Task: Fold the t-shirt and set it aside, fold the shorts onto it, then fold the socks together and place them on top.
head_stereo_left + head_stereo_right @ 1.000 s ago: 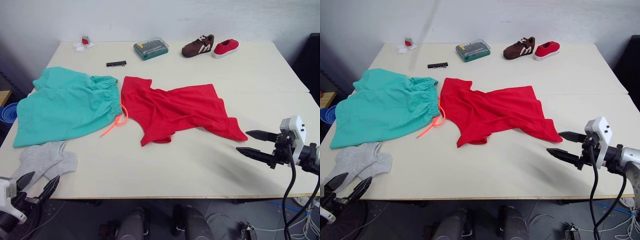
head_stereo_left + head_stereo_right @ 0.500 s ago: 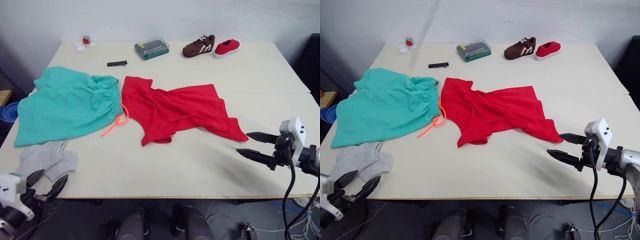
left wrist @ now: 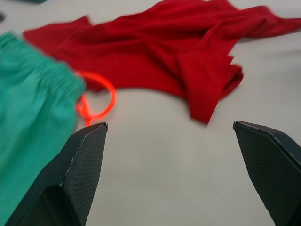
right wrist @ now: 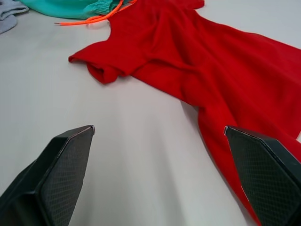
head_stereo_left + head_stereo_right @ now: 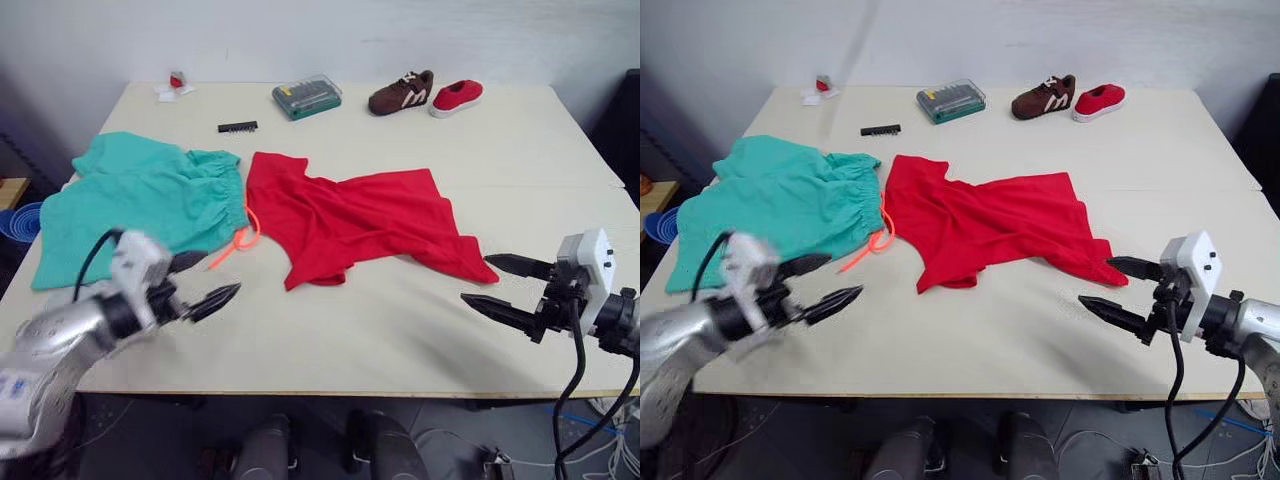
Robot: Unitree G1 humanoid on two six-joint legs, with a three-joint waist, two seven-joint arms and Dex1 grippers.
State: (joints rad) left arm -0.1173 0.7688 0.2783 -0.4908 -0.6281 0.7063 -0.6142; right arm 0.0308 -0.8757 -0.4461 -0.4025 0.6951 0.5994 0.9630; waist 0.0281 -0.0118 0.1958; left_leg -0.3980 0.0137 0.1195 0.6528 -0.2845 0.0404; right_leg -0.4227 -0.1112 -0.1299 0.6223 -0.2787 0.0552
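The left gripper [image 5: 200, 283] has swung up over the table's [image 5: 400, 340] near-left, fingers wide, beside the orange drawstring [image 5: 236, 243]. The t-shirt [image 5: 355, 222] lies mid-table — red, crumpled, unfolded — teal shorts [image 5: 135, 205] touching its left. The right gripper [image 5: 497, 284] hovers spread near the shirt's bottom hem.

Red t-shirt [image 5: 360, 222], teal shorts [image 5: 140, 205] with neon orange drawstring [image 5: 232, 245], cream table [image 5: 380, 330].

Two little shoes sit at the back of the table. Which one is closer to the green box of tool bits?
The brown shoe with white stripes. It lies between the green bit box and the plain red shoe, which sits farther toward the robot's right.
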